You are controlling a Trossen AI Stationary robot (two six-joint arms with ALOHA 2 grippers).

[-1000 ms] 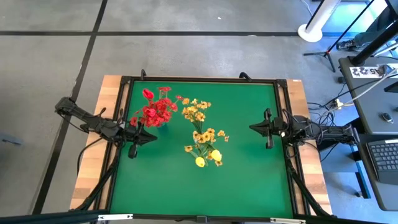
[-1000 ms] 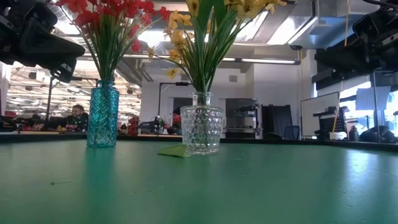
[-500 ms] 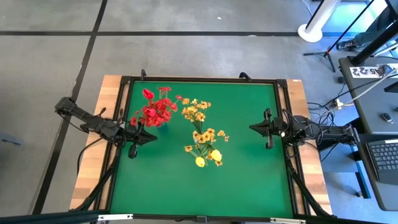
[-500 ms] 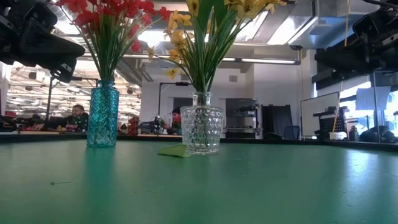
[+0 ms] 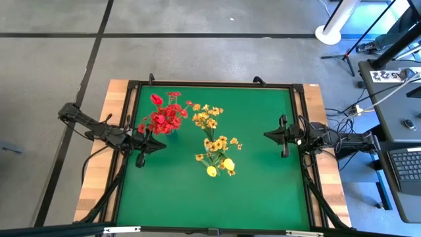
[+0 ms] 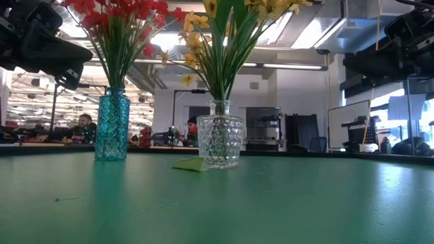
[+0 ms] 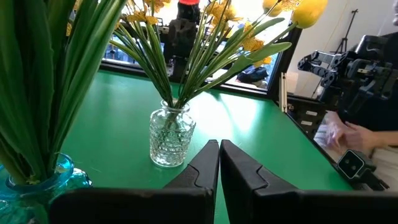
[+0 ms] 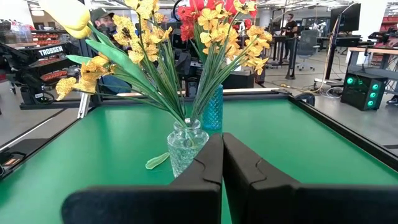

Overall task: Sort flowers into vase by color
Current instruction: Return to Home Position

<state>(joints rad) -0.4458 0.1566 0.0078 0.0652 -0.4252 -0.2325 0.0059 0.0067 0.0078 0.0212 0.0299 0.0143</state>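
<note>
The red flowers (image 5: 163,117) stand by their stems in a blue glass vase (image 6: 112,127) near the table's left side. The yellow-orange flowers (image 5: 216,150) stand in a clear cut-glass vase (image 6: 220,140) near the table's middle. My left gripper (image 7: 219,155) is shut and hangs above the table's left edge, close beside the blue vase (image 7: 34,186). My right gripper (image 8: 222,149) is shut above the table's right edge, facing the clear vase (image 8: 186,149), well apart from it. Neither gripper holds anything.
A loose green leaf (image 6: 190,165) lies on the green mat beside the clear vase's foot. A black raised frame (image 5: 217,85) runs around the mat. The near half of the mat (image 5: 210,197) is bare. People (image 6: 81,127) show in the room beyond the table.
</note>
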